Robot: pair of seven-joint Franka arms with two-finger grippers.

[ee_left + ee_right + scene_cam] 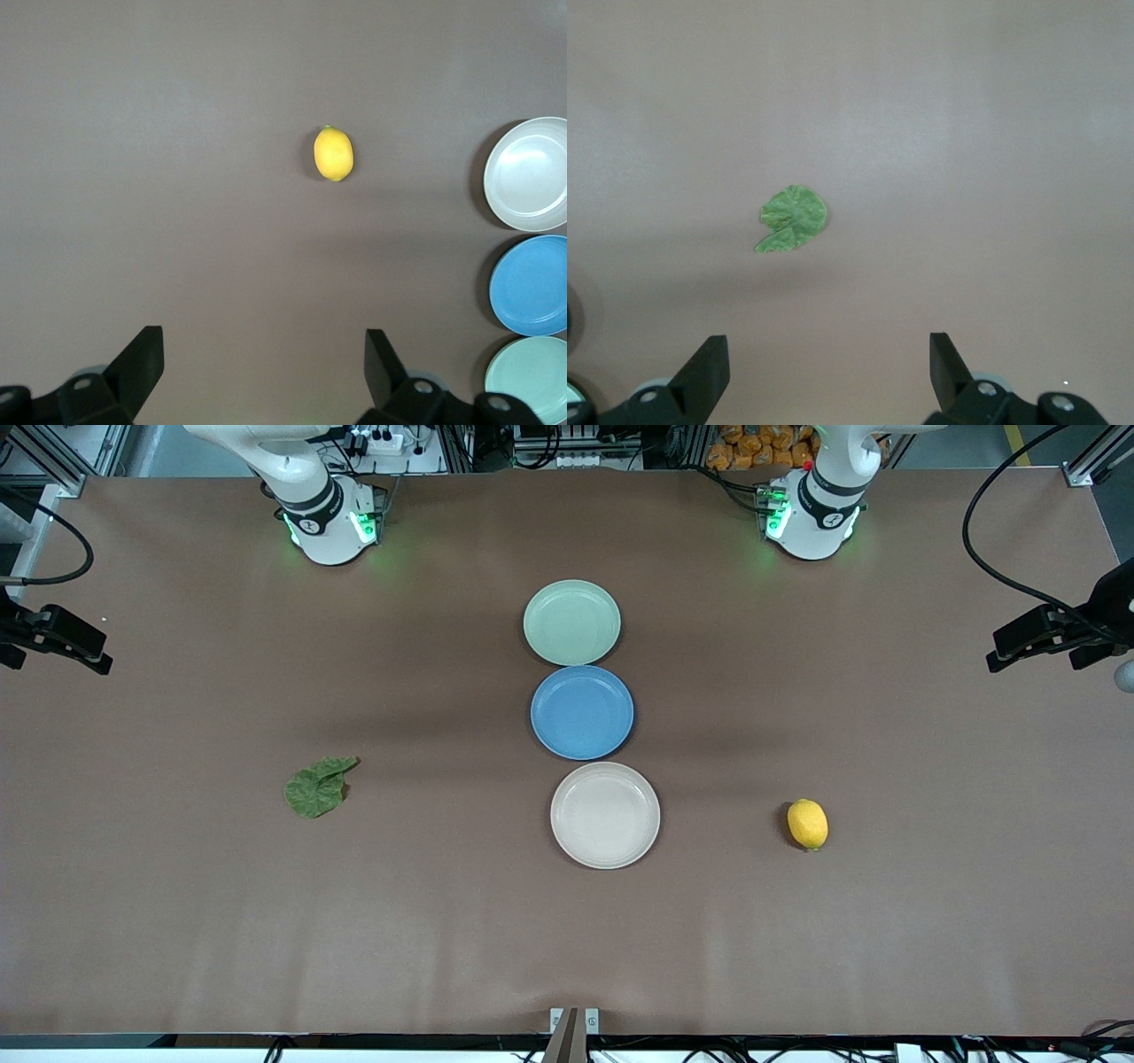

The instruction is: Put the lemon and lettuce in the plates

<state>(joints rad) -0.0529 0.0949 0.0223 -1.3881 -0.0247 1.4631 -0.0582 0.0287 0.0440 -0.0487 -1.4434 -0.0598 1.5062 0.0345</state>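
Three plates sit in a touching row down the middle of the brown counter (177,921): the mint green plate (571,622) farthest from the front camera, the blue plate (582,712) between, the cream-white plate (605,815) nearest. Toward the right arm's end lies the lettuce (317,786), a crinkled dark green leaf lying flat, its short stem pointing toward the plates, well apart from the right pincer (828,372), which hangs spread wide and empty above the counter. Toward the left arm's end lies the lemon (807,824), small, oval, bright yellow, its long axis running nearer-to-farther, well apart from the left pincer (264,367), likewise spread and empty.
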